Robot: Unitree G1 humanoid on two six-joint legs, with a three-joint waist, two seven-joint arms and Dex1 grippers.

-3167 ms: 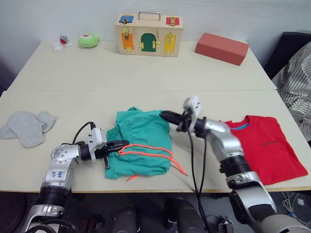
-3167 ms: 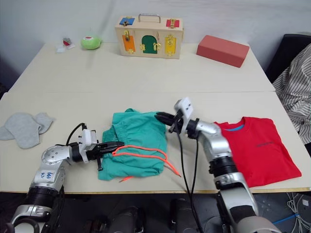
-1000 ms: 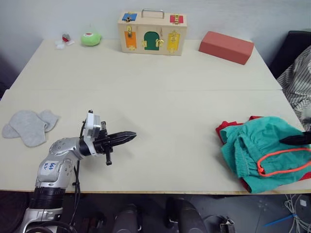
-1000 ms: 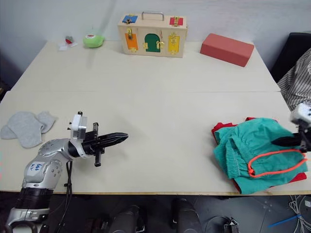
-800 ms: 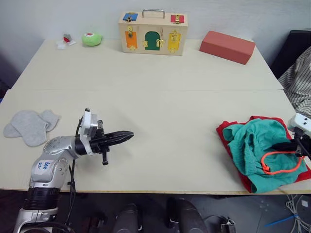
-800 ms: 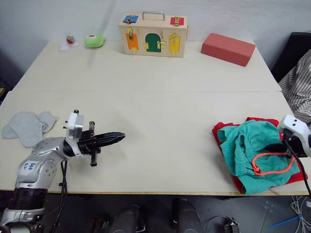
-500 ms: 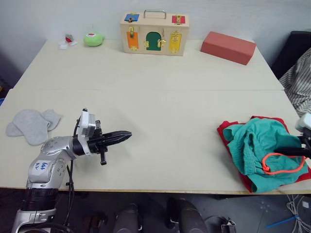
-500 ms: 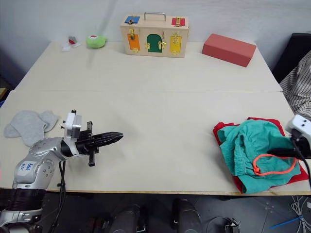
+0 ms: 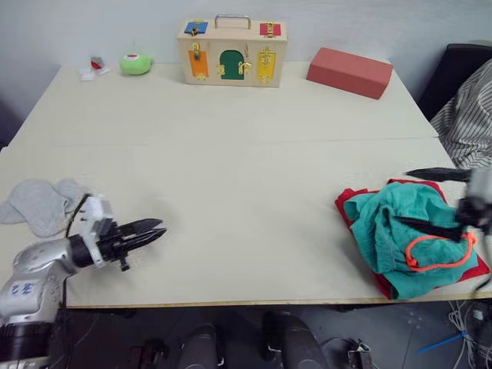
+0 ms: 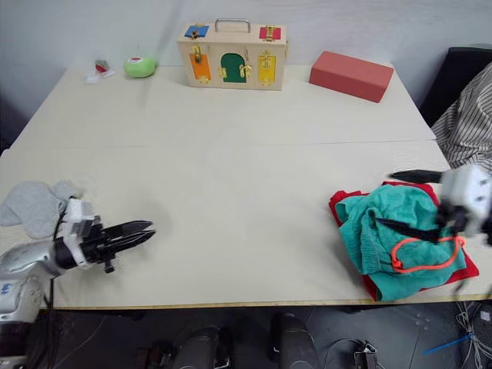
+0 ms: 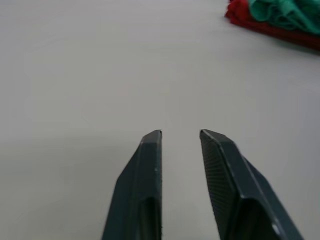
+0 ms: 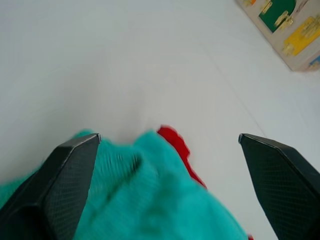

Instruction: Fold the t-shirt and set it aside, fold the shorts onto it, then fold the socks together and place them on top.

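The teal shorts (image 9: 401,234), with an orange drawstring (image 9: 438,252), lie bunched on the folded red t-shirt (image 9: 346,209) at the table's right front edge. My right gripper (image 9: 401,197) hovers over the shorts, wide open and holding nothing; in the right wrist view its fingers (image 12: 70,165) straddle the shorts (image 12: 150,200) and a red corner of the t-shirt (image 12: 175,142). The light-grey socks (image 9: 34,204) lie flat at the far left. Just right of them, low over the table, my left gripper (image 9: 147,229) stands partly open, with bare table between its fingers (image 11: 150,165).
A wooden latch box (image 9: 232,50), a red block (image 9: 350,71), a green round object (image 9: 135,63) and small bits (image 9: 92,68) line the far edge. Striped cloth (image 9: 469,115) hangs off the table's right side. The table (image 9: 246,192) is bare between the socks and the pile.
My right gripper has opened wide and let go of the shorts, which now rest on the t-shirt. My left gripper has drawn back left toward the socks and opened partway.
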